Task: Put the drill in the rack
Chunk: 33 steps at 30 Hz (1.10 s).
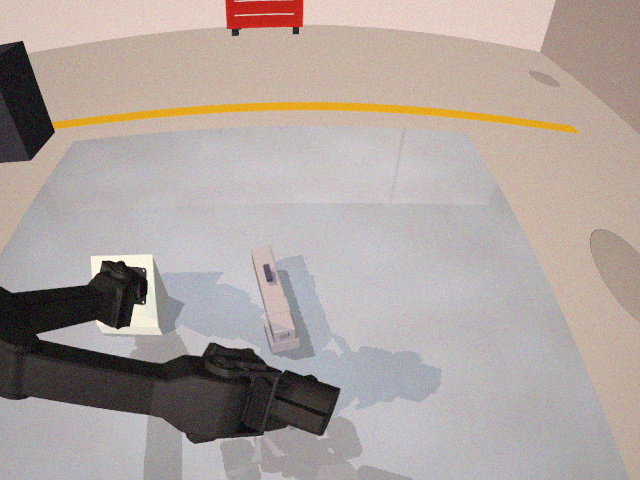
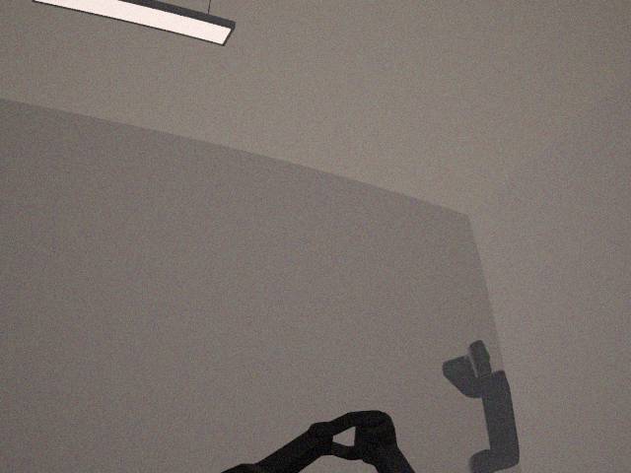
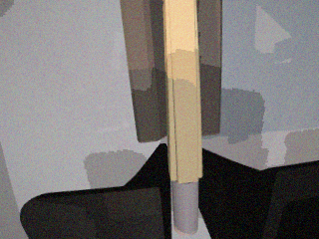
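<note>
Gripper [image 3: 172, 148], one: black, fingers clamped on the drill; fingers not distinguishable in the top view.
Drill [image 3: 185, 110], one: long pale yellow part with a grey round section [image 3: 185, 206] at the fingers' end; held in the gripper, apart from the pink block.
Rack [image 3: 145, 112], one: brown, grooved lengthwise, behind the drill in the wrist view, showing on both sides of it; whether the two touch cannot be told.
Arm [image 1: 196, 397] [image 2: 374, 428], one: black, reaching over the grey-blue surface [image 1: 413, 268].
Pink block [image 1: 276, 299], one: long, lying on the surface near the arm's far end, bearing a small dark key [image 1: 267, 272]; whether pressed cannot be told.
Pale block [image 1: 159, 326], one: under the arm's mount.
Red cabinet [image 1: 264, 20], one: on the floor well beyond the surface.
Ceiling lamp [image 2: 153, 21], one: lit.
</note>
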Tool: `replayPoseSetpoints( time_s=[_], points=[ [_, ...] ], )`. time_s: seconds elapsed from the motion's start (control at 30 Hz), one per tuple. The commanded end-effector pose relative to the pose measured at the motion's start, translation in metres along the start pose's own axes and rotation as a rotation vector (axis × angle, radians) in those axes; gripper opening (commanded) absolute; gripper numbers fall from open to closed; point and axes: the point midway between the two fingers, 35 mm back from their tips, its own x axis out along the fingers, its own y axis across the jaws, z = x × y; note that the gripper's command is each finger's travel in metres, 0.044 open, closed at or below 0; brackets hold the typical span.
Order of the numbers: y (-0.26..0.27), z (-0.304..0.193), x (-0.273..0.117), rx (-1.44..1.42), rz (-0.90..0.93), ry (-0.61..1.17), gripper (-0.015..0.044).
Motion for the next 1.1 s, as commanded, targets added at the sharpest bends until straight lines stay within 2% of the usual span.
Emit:
replayPoseSetpoints(
  time_s=[0.0, 0.23, 0.8, 1.07],
  points=[
    [0.0, 0.001, 0.005, -0.005, -0.002, -0.004, 0.0],
    [0.0, 0.002, 0.013, -0.005, -0.002, -0.004, 0.0],
    [0.0, 0.0, 0.007, -0.003, 0.0, -0.001, 0.044],
    [0.002, 0.004, -0.028, -0.006, -0.002, -0.006, 0.044]
  ],
)
